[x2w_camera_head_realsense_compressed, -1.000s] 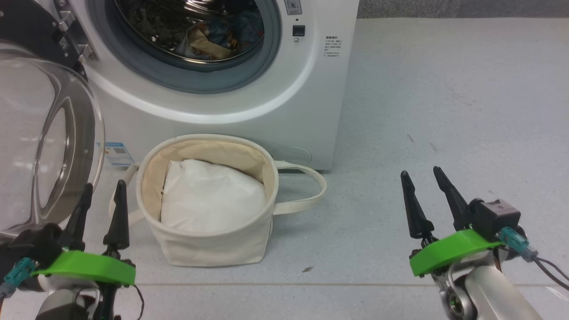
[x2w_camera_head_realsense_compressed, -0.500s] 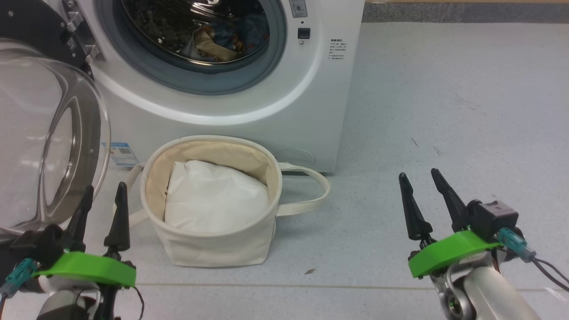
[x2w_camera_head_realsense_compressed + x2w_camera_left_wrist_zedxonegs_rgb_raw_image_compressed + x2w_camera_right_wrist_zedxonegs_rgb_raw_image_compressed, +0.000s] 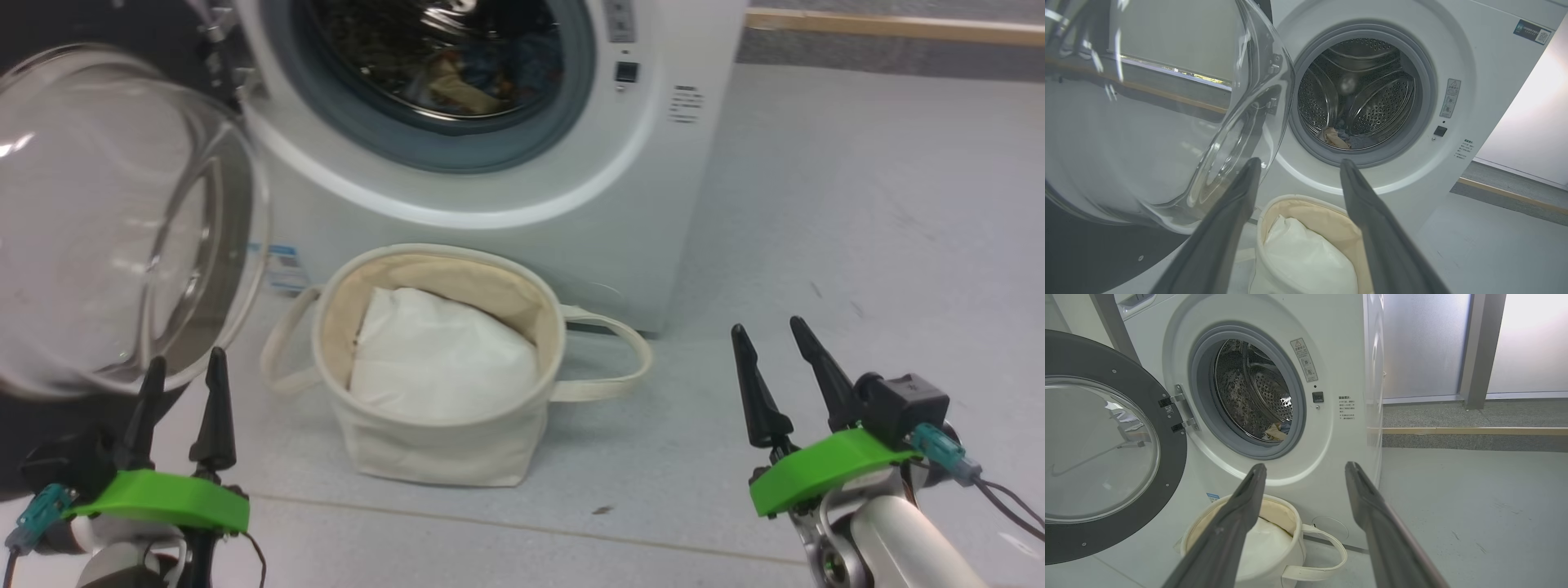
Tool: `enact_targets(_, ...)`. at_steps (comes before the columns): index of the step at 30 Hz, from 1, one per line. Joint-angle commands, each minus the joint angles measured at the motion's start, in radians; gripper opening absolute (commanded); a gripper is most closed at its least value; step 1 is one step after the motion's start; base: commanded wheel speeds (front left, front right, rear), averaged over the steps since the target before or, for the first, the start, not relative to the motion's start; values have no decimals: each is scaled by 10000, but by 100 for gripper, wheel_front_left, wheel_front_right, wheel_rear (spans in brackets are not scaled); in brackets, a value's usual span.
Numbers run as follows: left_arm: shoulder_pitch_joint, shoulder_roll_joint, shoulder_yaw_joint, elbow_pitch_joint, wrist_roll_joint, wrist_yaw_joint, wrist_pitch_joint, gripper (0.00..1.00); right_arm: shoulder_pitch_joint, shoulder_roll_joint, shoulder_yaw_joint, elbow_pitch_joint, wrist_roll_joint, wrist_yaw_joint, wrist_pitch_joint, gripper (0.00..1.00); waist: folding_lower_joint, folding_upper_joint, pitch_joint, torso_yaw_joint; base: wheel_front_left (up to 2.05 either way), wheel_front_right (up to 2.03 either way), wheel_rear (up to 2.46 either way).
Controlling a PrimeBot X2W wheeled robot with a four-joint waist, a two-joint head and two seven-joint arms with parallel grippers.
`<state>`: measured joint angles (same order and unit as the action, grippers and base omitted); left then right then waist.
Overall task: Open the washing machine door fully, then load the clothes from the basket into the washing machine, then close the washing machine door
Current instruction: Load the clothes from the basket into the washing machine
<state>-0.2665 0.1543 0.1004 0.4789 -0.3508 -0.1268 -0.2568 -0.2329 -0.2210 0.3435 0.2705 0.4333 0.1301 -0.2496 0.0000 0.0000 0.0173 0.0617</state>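
Standing wide open on its hinges at the left of the drum mouth, the large round washing machine door (image 3: pixel 1102 449) shows its glossy black rim and bulging clear glass centre. The big white front-loading washing machine (image 3: pixel 588 188) sits on the pale grey floor (image 3: pixel 857 204), with a grey rubber ring (image 3: pixel 584 98) round its mouth. Low in the steel drum lie the clothes (image 3: pixel 1337 138), soft fabric in dusty blue and cream patches (the head view is blurred there, so an orange patch may be among them, but I cannot be sure). Just in front of the machine stands the small round cream canvas basket (image 3: pixel 445 453) with soft sides. One looped strap handle (image 3: pixel 629 359) lies out to its right and another to its left. A plain white cloth bundle (image 3: pixel 441 359) sits inside the basket. The left gripper (image 3: pixel 186 359) hovers at the lower left of the head view, near the door's glass bulge and beside the basket, its two long dark fingers spread apart and holding nothing. The right gripper (image 3: pixel 767 327) hovers at the lower right over the floor, well apart from the basket, its fingers likewise spread and empty.
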Motion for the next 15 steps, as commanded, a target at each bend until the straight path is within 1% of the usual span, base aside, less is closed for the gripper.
enact_targets(1, -293, 193, 431, -457, 152, -21, -49, 100, -36, -59, 170, -253, 82, 6, -122, 100, 0, 0, -62, 422, 0, 0, 0)
enact_targets(2, -293, 193, 431, -457, 152, -21, -49, 100, -36, -59, 170, -253, 82, 6, -122, 100, 0, 0, -62, 422, 0, 0, 0)
enact_targets(3, -266, 174, 478, -543, 237, -24, -49, 100, -32, -58, 173, -250, 91, 6, -122, 100, 0, 0, -74, 564, 0, 0, 0)
enact_targets(15, 45, -71, 839, -788, 863, -35, -49, 100, 60, -22, 207, -131, 194, 6, -122, 100, 0, 0, -327, 2477, 0, 0, 0)
